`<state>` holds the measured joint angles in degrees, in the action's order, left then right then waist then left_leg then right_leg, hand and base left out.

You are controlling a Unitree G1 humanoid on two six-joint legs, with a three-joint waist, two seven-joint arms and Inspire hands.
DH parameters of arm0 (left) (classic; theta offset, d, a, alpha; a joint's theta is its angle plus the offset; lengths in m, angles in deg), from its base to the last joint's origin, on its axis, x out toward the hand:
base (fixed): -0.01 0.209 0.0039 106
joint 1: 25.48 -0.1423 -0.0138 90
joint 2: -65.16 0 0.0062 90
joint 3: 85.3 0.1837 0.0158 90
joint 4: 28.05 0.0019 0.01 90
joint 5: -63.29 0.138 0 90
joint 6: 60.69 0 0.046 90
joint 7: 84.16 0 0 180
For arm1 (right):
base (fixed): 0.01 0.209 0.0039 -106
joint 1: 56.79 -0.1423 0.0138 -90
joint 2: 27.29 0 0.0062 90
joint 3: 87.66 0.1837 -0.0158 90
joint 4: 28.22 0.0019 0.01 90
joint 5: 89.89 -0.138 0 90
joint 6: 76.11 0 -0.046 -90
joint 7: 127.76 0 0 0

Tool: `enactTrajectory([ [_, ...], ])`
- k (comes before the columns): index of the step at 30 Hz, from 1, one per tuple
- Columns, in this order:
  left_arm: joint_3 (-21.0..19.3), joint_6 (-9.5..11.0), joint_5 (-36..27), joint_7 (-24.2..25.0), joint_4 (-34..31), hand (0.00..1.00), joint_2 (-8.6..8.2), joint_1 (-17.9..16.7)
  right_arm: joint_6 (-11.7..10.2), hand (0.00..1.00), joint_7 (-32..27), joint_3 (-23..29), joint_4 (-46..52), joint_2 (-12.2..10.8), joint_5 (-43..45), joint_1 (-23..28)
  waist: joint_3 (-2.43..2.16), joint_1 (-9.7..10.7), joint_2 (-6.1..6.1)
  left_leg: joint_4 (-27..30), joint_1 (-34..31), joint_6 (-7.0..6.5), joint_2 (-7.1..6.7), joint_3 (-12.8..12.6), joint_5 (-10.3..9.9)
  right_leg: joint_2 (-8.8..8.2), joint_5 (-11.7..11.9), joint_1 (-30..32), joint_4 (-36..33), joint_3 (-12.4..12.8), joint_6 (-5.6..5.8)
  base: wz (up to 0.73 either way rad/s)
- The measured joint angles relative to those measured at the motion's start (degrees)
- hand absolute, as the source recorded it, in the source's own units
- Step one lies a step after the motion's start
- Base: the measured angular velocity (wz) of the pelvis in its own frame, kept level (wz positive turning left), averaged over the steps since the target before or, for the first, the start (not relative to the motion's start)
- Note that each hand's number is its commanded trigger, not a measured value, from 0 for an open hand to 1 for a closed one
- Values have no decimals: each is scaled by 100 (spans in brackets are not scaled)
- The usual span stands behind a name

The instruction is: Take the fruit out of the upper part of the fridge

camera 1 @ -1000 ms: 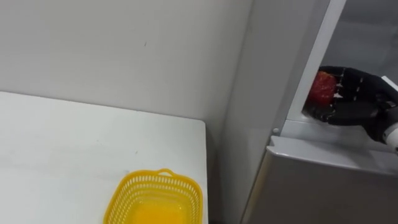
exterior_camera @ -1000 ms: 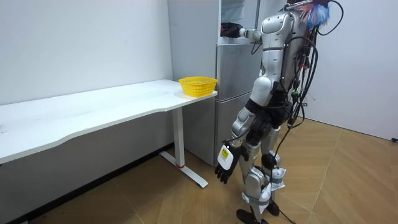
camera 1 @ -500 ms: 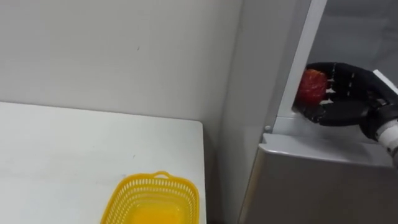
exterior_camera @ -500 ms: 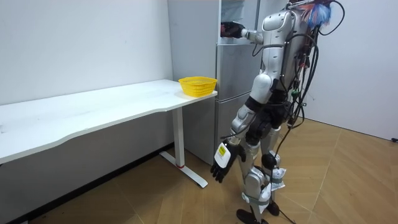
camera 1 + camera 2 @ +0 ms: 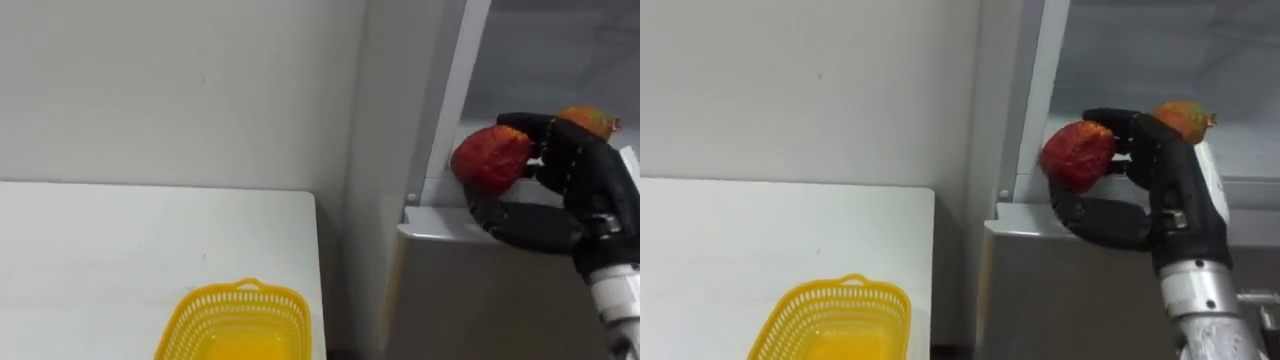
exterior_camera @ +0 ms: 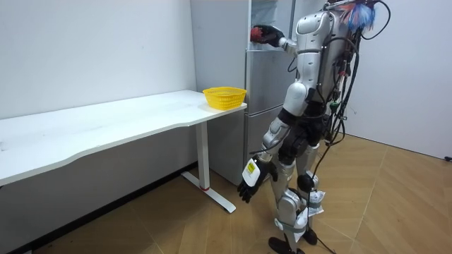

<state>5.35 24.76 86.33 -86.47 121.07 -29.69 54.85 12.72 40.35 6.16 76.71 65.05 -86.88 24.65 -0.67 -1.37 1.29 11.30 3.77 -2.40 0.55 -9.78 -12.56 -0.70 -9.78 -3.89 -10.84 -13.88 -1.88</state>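
Observation:
A red, rough-skinned fruit [image 5: 489,157] [image 5: 1077,153] [image 6: 258,32] sits in my right hand [image 5: 560,190] [image 5: 1150,190] [image 6: 268,35], whose dark fingers and thumb curl around it. The hand holds it at the front edge of the open upper fridge compartment [image 5: 560,60], just over the lower door's top [image 5: 450,225]. An orange fruit [image 5: 588,121] [image 5: 1183,118] lies on the shelf behind the hand. My left hand [image 6: 248,185] hangs by my thigh with fingers relaxed in the room view.
A yellow mesh basket [image 5: 235,325] [image 6: 224,97] stands at the near end of the white table [image 5: 120,250] [image 6: 106,123], beside the grey fridge [image 6: 265,85]. I stand on wooden floor in front of the fridge.
My right hand has drawn the red fruit out toward the compartment's front edge. The orange fruit behind it has come into sight. The camera has shifted right.

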Motion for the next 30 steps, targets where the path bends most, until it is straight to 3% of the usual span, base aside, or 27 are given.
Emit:
enactTrajectory([
  [4,-4,214,-1,-144,94,0,-69,17,-78,100,-230,-45,357,-18,588,146,7,-19,-19,-18,0,12,27,-120,8,26,-1,89,-63,143,-2,-16],
  [7,-2,288,1,-219,246,0,-137,15,-177,100,-445,-41,727,-114,1071,149,48,-23,20,-57,-8,12,33,-179,7,40,-1,112,-88,236,-2,-12],
  [12,85,393,-346,-238,463,0,-131,130,-757,100,-944,-248,1272,-257,1871,205,38,6,69,-44,-30,6,29,-171,1,41,0,128,-88,263,-3,-1],
  [14,218,439,-483,-245,544,0,-128,191,-840,100,-1027,-475,1281,-281,1971,209,43,-6,60,-47,-19,5,28,-172,0,41,0,113,-85,264,-3,0],
  [21,425,467,-561,-129,610,0,-88,301,-880,100,-953,-1084,1282,-333,2465,209,41,-65,38,-47,-41,4,28,-142,-1,40,0,113,-79,246,-4,2],
  [25,534,468,-673,-83,611,0,-63,345,-881,100,-798,-1353,1238,-246,2420,209,53,-75,27,-59,-34,6,26,-108,0,37,0,99,-73,197,-3,5],
  [30,526,484,-661,8,604,0,5,417,-928,100,-723,-1517,834,-218,2651,198,83,-191,113,-69,-29,8,21,-85,4,33,0,90,-71,136,-3,2],
])
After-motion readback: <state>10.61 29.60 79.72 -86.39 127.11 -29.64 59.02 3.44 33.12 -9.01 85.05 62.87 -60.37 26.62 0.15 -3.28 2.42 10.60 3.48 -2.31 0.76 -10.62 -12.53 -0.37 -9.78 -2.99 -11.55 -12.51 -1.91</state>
